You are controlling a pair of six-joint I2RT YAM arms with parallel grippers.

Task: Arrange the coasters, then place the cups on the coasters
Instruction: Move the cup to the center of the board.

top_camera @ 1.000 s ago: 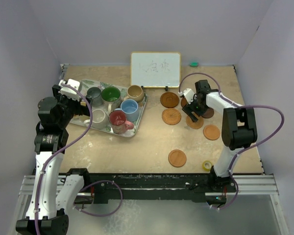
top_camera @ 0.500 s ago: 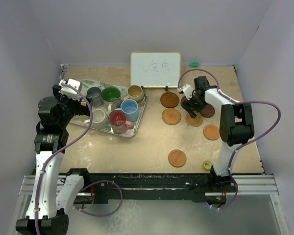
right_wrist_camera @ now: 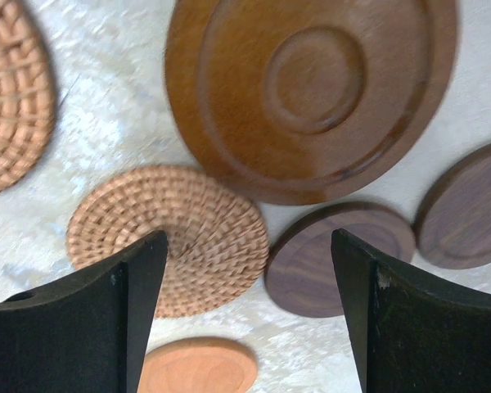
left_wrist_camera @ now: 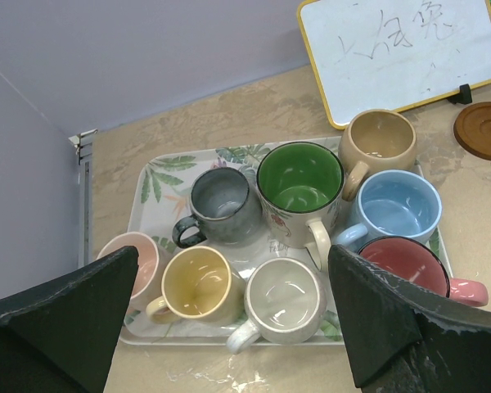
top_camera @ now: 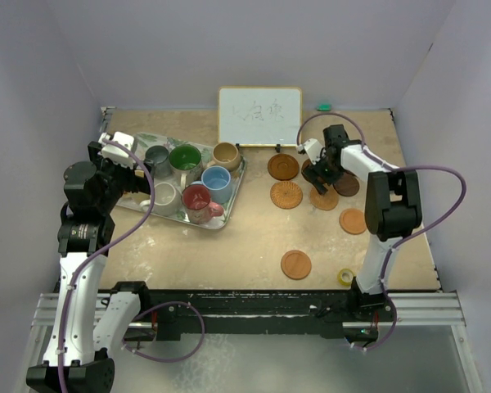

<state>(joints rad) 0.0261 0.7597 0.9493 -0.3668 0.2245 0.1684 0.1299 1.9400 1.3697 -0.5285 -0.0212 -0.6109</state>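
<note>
Several cups sit on the leaf-patterned tray (left_wrist_camera: 159, 176): grey (left_wrist_camera: 221, 201), green (left_wrist_camera: 299, 176), tan (left_wrist_camera: 380, 139), blue (left_wrist_camera: 393, 205), red (left_wrist_camera: 401, 262), white (left_wrist_camera: 286, 295), yellow (left_wrist_camera: 198, 282) and pink (left_wrist_camera: 135, 258). My left gripper (left_wrist_camera: 233, 266) hangs open above the tray's near edge, holding nothing. Coasters lie loose on the right of the table. My right gripper (right_wrist_camera: 247, 250) hovers open over a woven coaster (right_wrist_camera: 176, 237) and a dark coaster (right_wrist_camera: 340, 258). A ringed brown coaster (right_wrist_camera: 311, 90), a second dark one (right_wrist_camera: 466, 209) and an orange one (right_wrist_camera: 198, 367) surround them.
A whiteboard (top_camera: 260, 115) stands at the back centre. Near the front right edge a small yellow tape roll (top_camera: 345, 277) lies beside another orange coaster (top_camera: 295, 264). A green object (top_camera: 323, 106) sits by the back wall.
My right gripper has shifted a little toward the back of the table over the coaster cluster. The left arm has not moved.
</note>
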